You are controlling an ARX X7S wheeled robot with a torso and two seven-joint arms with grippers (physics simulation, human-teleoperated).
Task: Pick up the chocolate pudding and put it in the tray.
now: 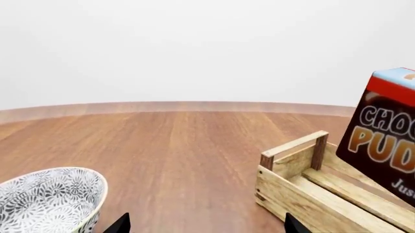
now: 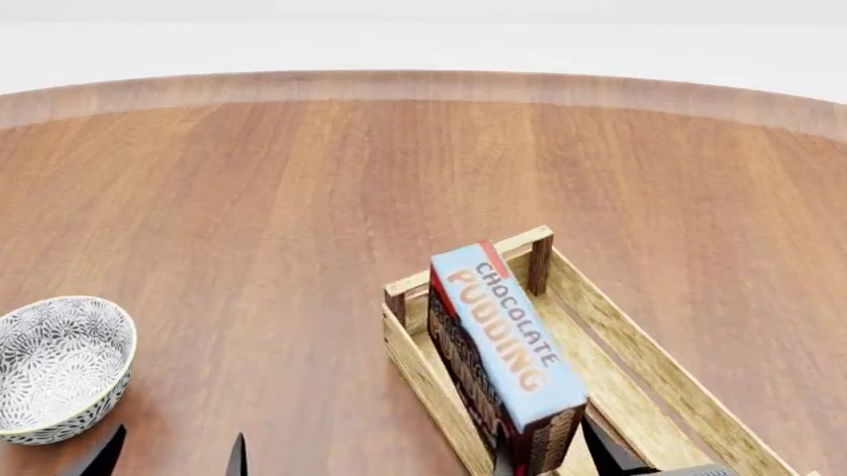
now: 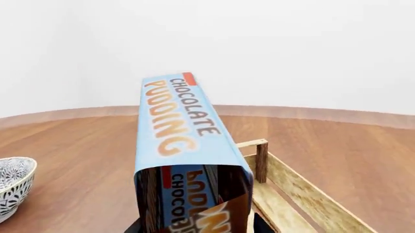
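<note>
The chocolate pudding (image 2: 510, 342) is a carton with a light-blue top, orange lettering and dark brown sides. My right gripper (image 2: 549, 461) is shut on its near end and holds it tilted over the left part of the tray (image 2: 636, 337), a light-wood slatted crate. In the right wrist view the chocolate pudding (image 3: 184, 126) fills the middle, with a dark finger of my right gripper (image 3: 198, 225) on each side and the tray (image 3: 304, 194) beyond it. Whether the carton touches the tray floor is unclear. My left gripper (image 2: 170, 456) hangs open and empty, left of the tray (image 1: 279, 179) and the carton (image 1: 386, 136).
A grey-white patterned bowl (image 2: 60, 362) stands on the wooden table (image 2: 265, 198) at the front left, close to my left gripper (image 1: 206, 224). The bowl (image 1: 45, 199) also shows in both wrist views, bowl (image 3: 13, 182). The round table edge runs along the back.
</note>
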